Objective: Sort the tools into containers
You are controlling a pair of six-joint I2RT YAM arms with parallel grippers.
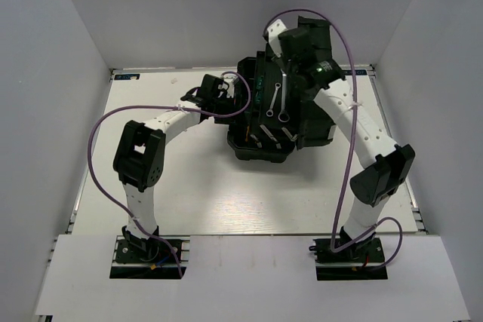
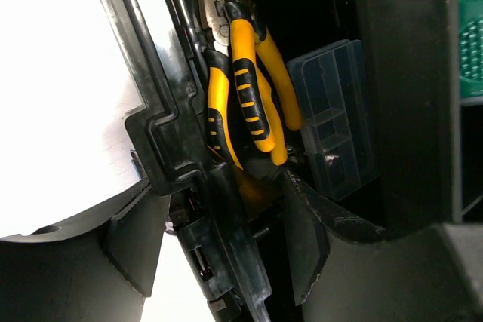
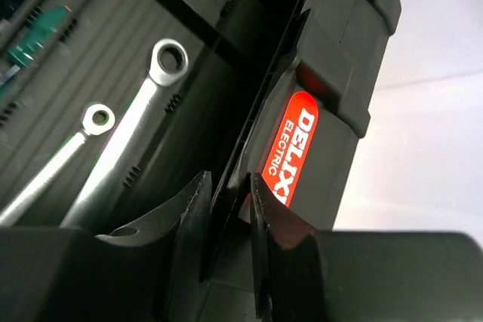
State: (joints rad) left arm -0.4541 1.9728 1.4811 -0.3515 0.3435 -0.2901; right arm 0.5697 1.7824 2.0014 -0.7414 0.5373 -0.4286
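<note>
The black toolbox (image 1: 245,145) stands mid-table with its lid (image 1: 309,39) raised at the back right. In its tray lie two silver wrenches (image 1: 281,102), two yellow-and-black pliers (image 1: 269,133) and green screwdriver handles (image 1: 259,84). My right gripper (image 1: 289,59) is shut on the lid's thin edge (image 3: 238,148), beside the red label (image 3: 290,148); the wrenches (image 3: 128,148) lie just left of it. My left gripper (image 1: 229,97) straddles the toolbox's left wall (image 2: 219,262), with its fingers (image 2: 309,239) closed onto it. The pliers (image 2: 245,96) lie just past that wall.
A clear organiser box (image 2: 336,118) sits beside the pliers inside the toolbox. A green ribbed piece (image 2: 472,28) shows at the right edge of the left wrist view. White walls enclose the white table (image 1: 189,194) on three sides.
</note>
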